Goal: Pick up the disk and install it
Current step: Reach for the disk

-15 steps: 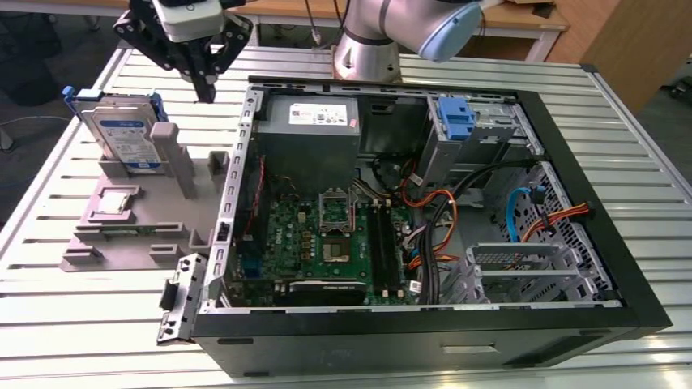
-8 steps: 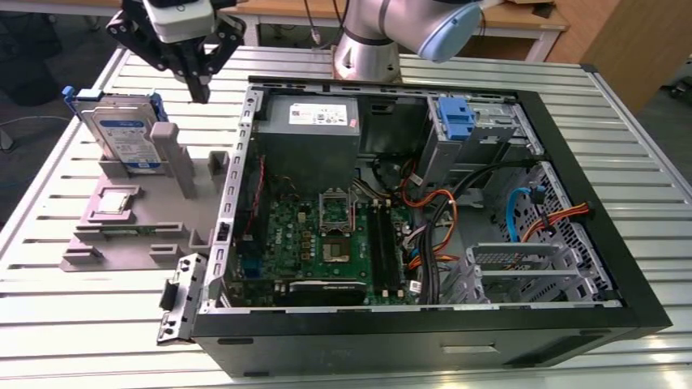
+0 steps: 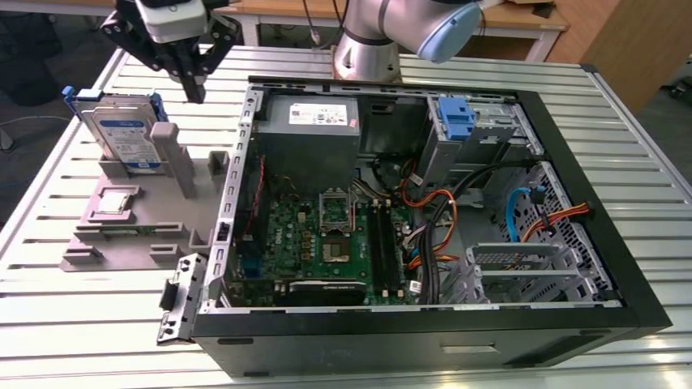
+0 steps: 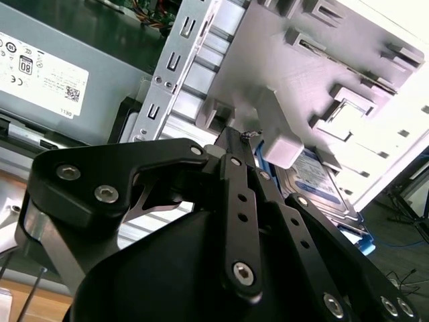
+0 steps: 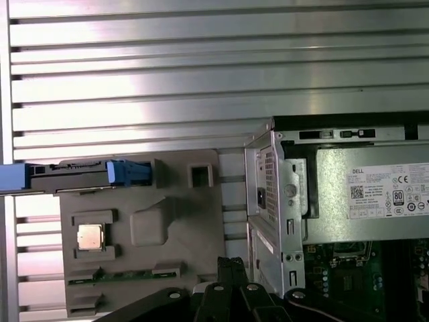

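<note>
The slatted table (image 3: pixel 65 316) carries everything under the gripper. The case (image 3: pixel 433 340) lies on its side with the panel off, below the gripper and toward the exterior view's right. I judge it was laid this way so that its insides face up and can be reached from above. Its grey-and-blue bay (image 3: pixel 459 121) is well away from the gripper, at the far side of the case past the power supply (image 3: pixel 308 121).

The grey holder (image 3: pixel 119 235) sits below the gripper on the other side, just beside the case wall. It looks like a staging block, with slots and posts shaped to keep each part in a known pose.

The disk (image 3: pixel 121 134) stands on edge in that holder, with a grey post in front of it. It is near the fingertips, lower and toward the exterior view's left, and clear of them. Standing it upright probably leaves its top edge and blue carrier free for a grip from above. The first wrist view shows it edge-on as a thin dark strip with blue ends (image 5: pixel 74 180).

The gripper (image 3: pixel 197 91) hangs tip-down over the strip between disk and case. Its fingers are closed together to a point, which shows in both wrist views, and they hold nothing. The disk has not been picked up.

A small chip (image 5: pixel 89 236) lies flat in a recess of the holder, in front of the disk in the exterior view.
</note>
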Available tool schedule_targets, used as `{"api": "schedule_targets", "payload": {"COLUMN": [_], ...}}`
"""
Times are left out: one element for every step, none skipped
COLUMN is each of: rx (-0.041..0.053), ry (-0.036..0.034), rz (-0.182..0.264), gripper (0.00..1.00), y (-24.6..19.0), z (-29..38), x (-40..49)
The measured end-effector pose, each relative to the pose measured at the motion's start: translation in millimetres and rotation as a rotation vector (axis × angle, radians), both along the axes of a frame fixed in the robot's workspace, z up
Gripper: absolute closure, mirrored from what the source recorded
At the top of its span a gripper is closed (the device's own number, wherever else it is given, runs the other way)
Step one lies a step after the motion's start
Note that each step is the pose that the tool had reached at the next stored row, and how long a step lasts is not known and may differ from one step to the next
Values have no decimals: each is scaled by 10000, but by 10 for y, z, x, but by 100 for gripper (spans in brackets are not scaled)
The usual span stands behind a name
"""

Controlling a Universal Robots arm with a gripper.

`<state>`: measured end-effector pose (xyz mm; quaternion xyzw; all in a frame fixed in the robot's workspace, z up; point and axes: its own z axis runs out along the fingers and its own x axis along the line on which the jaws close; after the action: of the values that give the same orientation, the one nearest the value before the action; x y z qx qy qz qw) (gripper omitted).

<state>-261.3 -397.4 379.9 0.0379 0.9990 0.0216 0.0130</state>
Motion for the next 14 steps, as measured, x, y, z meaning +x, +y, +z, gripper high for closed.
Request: {"api": "schedule_targets", "payload": {"rx": [1, 1, 1, 2, 3, 1, 1, 1, 2, 2, 1, 3, 2, 1], "ry": [-1, -1, -1, -3, -3, -1, -1, -1, -2, -2, -1, -3, -2, -2], "rz": [0, 0, 0, 0, 0, 0, 1, 0, 1, 1, 1, 1, 1, 1], "gripper": [90, 90, 90, 90, 90, 90, 90, 90, 90, 90, 90, 90, 90, 90], "y": [4, 8, 12, 16, 20, 25, 30, 35, 41, 48, 54, 59, 64, 69], "z": [-2, -4, -5, -8, -10, -10, -11, -13, -15, -17, -18, -21, -22, -24], "x": [-5, -11, -19, -29, -38, -46, -55, -64, -73, -83, -92, -102, -110, -119]}}
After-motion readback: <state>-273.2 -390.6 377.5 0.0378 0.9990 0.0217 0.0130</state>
